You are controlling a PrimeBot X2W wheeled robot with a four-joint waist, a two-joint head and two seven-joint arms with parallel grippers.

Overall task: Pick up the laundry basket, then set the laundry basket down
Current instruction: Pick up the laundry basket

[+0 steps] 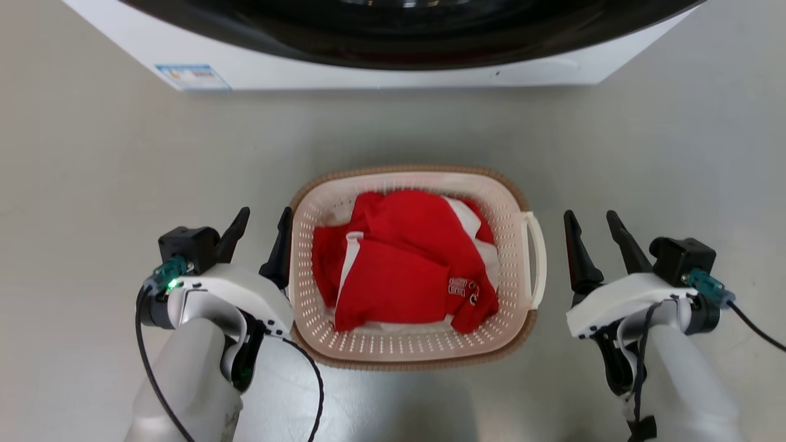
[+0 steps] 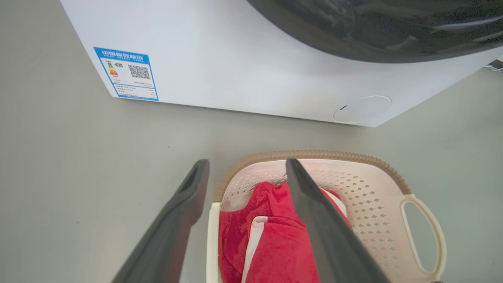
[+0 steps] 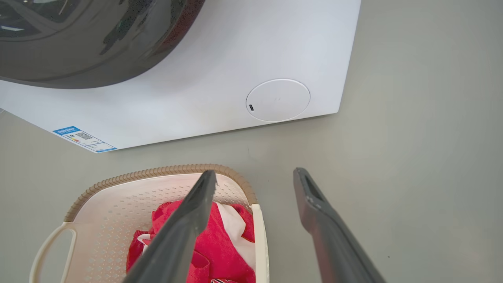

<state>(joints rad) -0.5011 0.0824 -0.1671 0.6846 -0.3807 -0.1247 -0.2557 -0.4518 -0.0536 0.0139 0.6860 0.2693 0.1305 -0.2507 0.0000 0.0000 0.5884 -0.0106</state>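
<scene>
The laundry basket (image 1: 417,353), clothing (image 1: 399,264) inside, stands before the washing machine (image 1: 368,70), between the left gripper (image 1: 265,215) and right gripper (image 1: 589,216).

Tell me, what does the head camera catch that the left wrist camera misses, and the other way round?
Head view: the left jaws and right jaws, both open, flanking the laundry basket, plus its near rim and the white print on the red garment. Left wrist view: a readable QR code on the blue label of the washing machine, and the basket's left handle between the left jaws. Shared: the basket's red and white clothing, its right handle, the grey floor and the washing machine's white front.
</scene>
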